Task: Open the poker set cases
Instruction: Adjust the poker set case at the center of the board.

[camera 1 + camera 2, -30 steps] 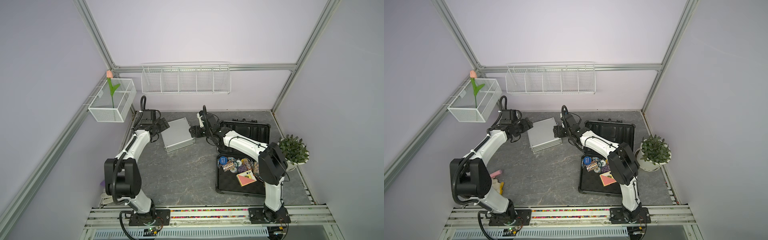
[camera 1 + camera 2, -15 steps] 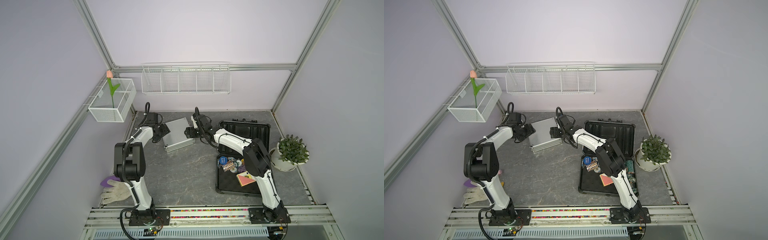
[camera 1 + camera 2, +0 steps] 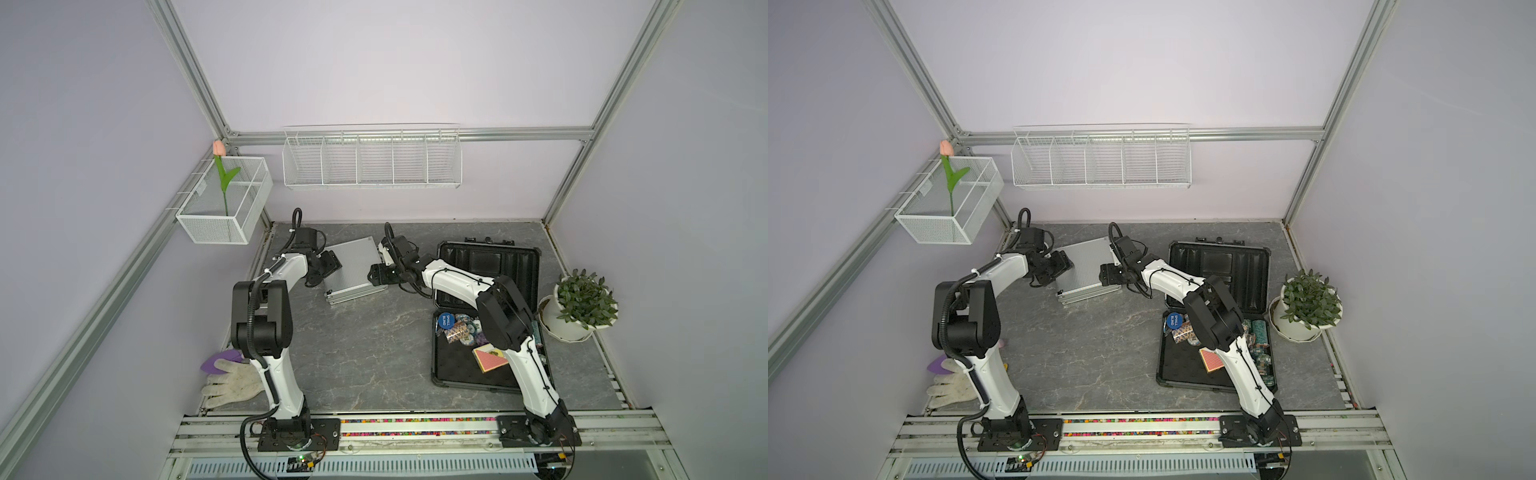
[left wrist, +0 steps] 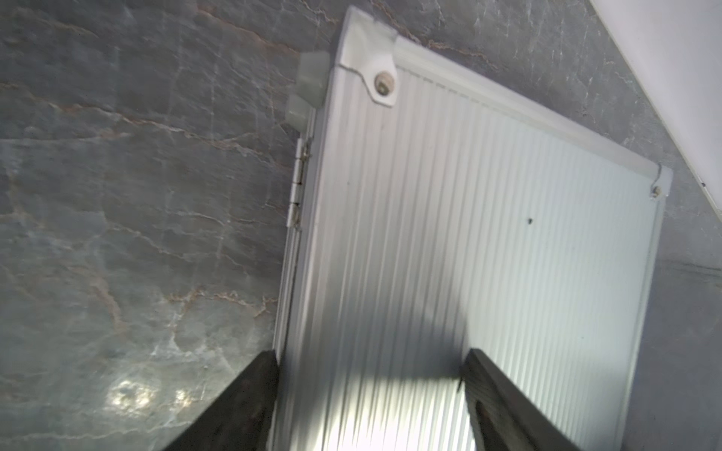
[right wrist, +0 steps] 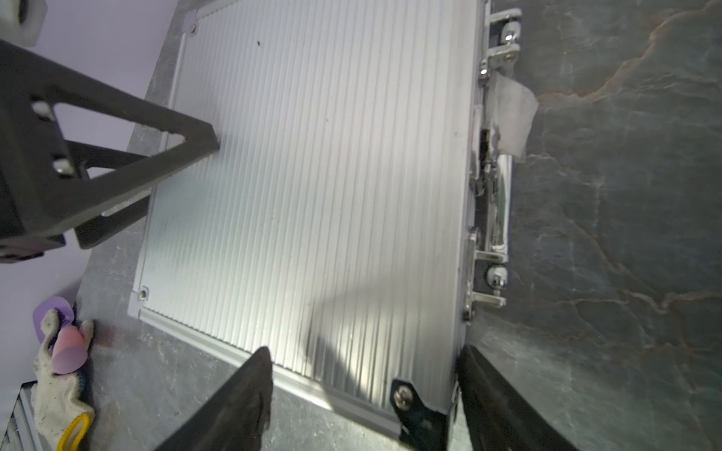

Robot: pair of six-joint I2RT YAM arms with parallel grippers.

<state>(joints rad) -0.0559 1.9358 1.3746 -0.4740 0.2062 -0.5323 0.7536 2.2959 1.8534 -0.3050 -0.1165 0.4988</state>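
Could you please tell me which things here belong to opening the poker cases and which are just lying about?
For the job: small silver ribbed aluminium case; large black plastic case, already open; left tool and right tool, both open at the silver case.
Lying about: white knitted glove; green plant in white pot; pink tulip in white mesh basket; long white wire wall basket.

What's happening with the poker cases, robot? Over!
Left gripper, right gripper open, straddling silver case edges. Silver case shut, dark case open. Tape tab sticking out by silver case's latch.
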